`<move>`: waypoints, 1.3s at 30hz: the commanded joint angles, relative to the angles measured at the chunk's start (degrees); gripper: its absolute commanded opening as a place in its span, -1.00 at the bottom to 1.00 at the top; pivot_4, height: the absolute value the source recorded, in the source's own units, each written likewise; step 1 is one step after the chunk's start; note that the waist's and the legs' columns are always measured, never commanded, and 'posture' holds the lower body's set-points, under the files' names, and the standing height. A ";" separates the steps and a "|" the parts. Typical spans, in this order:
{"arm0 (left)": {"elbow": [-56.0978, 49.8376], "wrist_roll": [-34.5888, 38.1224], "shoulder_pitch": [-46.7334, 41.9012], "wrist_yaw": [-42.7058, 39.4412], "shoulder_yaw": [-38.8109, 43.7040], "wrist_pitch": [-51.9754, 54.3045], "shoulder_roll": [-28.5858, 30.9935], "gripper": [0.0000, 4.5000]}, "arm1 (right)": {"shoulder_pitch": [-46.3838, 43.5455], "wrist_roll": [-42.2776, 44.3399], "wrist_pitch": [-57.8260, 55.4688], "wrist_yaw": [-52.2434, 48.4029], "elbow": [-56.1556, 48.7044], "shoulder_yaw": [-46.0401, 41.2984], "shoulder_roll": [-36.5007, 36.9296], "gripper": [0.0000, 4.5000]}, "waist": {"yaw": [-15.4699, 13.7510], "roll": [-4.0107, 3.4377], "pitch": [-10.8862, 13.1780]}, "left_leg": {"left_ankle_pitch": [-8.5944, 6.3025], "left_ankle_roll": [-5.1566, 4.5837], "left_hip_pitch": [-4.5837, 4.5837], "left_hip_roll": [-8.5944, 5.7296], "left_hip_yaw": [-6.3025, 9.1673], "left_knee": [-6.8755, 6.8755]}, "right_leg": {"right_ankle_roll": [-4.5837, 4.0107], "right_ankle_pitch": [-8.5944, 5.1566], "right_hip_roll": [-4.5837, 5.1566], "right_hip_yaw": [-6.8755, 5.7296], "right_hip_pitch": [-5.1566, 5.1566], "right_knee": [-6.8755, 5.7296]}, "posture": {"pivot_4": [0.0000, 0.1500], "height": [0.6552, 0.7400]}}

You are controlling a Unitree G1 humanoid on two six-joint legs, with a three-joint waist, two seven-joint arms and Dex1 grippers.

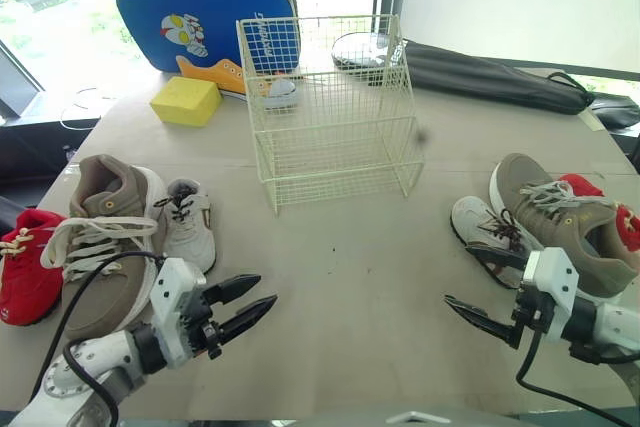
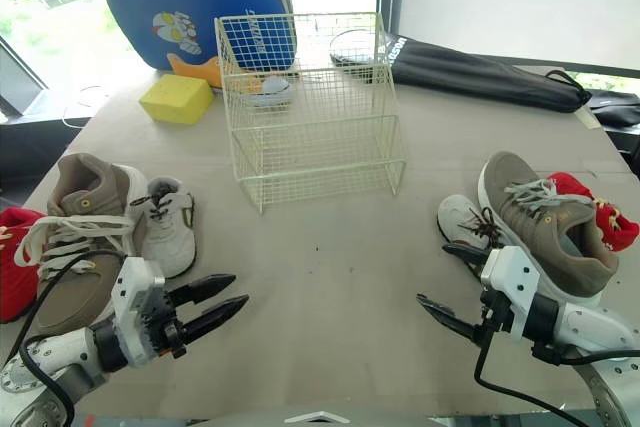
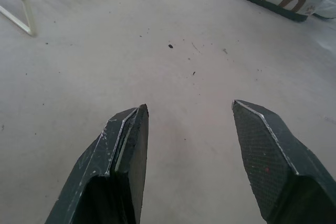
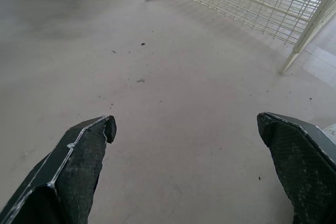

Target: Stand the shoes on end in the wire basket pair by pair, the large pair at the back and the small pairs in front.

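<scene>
The cream wire basket [image 1: 330, 107] stands empty at the middle back of the table. To its left lie a red shoe [image 1: 25, 267], a large tan shoe [image 1: 100, 237] and a small white shoe [image 1: 188, 222]. On the right lie another small white shoe [image 1: 485, 227], a large tan shoe [image 1: 565, 222] and a red shoe [image 1: 610, 212]. My left gripper [image 1: 266, 288] hovers open over bare table just in front of the left shoes. My right gripper [image 1: 458, 274] is open too, beside the right white shoe's toe. Neither holds anything.
A blue case [image 1: 205, 17], a yellow block [image 1: 185, 100] and an orange-and-white shoe [image 1: 240, 77] sit behind the basket on the left. A long black bag [image 1: 490, 77] lies at the back right. Bare table [image 1: 360, 277] stretches between the grippers.
</scene>
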State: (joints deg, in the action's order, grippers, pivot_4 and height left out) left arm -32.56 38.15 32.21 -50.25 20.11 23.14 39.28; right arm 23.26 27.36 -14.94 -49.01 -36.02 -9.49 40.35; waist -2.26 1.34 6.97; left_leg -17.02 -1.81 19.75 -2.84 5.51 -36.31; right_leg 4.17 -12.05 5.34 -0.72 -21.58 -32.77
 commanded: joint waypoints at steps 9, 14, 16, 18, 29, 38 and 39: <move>-6.16 5.75 -7.58 9.43 0.93 5.37 -3.06 0.26 | -7.72 1.35 0.38 -0.92 0.83 4.32 -2.31 1.00 | 0.30 -0.01 0.00 | 0.01 0.01 -0.03 -0.04 0.03 -0.04 | -0.02 0.02 -0.31 -0.04 -0.01 -0.04 | 1.00 1.00; -10.22 8.13 -7.16 5.27 0.46 4.17 -1.40 0.26 | -12.85 2.84 -3.07 3.43 -0.06 5.84 -5.12 1.00 | 0.02 -0.01 0.00 | 0.01 0.01 -0.01 -0.04 0.01 -0.04 | -0.15 0.10 -0.28 -0.03 -0.02 -0.01 | 1.00 1.00; -12.03 10.40 -8.54 3.37 -0.20 5.51 0.66 0.26 | -12.40 2.40 -2.50 4.94 -0.07 4.48 -6.05 1.00 | -0.25 0.00 0.00 | 0.01 0.01 0.01 -0.04 0.09 -0.04 | -0.06 0.04 -0.26 -0.02 -0.02 -0.01 | 1.00 1.00; -12.42 11.56 -11.85 1.80 -1.92 6.87 3.24 0.26 | -10.46 2.47 -2.21 6.64 -1.24 0.72 -5.96 1.00 | -0.57 -0.07 0.00 | 0.01 0.02 0.02 -0.07 0.14 -0.03 | -0.03 0.02 -0.27 -0.04 -0.01 -0.03 | 1.00 1.00; -4.67 10.26 -37.75 -0.21 -19.32 12.57 2.87 0.26 | 1.81 12.05 -17.65 16.83 -7.02 -28.66 -1.82 1.00 | 0.00 -0.16 -0.06 | 0.18 -0.23 -0.02 -0.19 0.13 -0.03 | -0.28 0.17 -0.56 0.16 0.01 -0.07 | 1.00 1.00; -0.38 10.03 -46.40 -3.60 -24.24 14.98 1.39 0.26 | 17.16 10.41 -13.92 12.12 -2.90 -40.35 -7.61 1.00 | 0.06 -0.10 -0.04 | 0.11 -0.27 -0.01 -0.11 -0.12 -0.06 | 0.02 0.00 -0.38 0.32 0.02 0.00 | 1.00 1.00; -0.22 11.35 -46.65 -4.85 -23.88 15.73 1.83 0.26 | 17.64 10.37 -13.35 12.28 -2.63 -40.67 -8.65 1.00 | 0.10 -0.12 -0.03 | 0.03 -0.15 -0.01 -0.09 -0.11 -0.06 | 0.02 0.00 -0.35 0.32 0.02 0.00 | 1.00 1.00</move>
State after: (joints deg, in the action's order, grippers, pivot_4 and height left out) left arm -32.40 47.53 -13.64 -53.44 -4.10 38.12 40.66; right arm 40.54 38.32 -30.48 -37.03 -38.83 -47.58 32.39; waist -2.16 1.22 6.94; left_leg -17.02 -1.88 19.74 -2.92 5.38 -36.37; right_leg 4.19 -12.06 5.00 -0.39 -21.56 -32.78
